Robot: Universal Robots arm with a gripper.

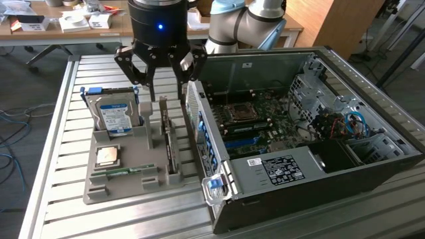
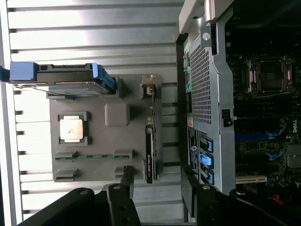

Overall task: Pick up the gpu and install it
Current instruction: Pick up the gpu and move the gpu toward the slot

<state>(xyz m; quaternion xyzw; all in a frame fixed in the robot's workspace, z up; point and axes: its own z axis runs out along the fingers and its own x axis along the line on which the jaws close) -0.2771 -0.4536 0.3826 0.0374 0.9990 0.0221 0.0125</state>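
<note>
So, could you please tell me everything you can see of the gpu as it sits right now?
The gpu is a thin, flat, dark card standing on its long edge in a slot of the grey holder tray. It sits along the tray's side nearest the open computer case. A pale metal bracket caps one end, and the wrist view shows small markings along its top edge. Only the tray touches it. The gripper hangs above the bracket end with its jaws open, clear of the card.
</note>
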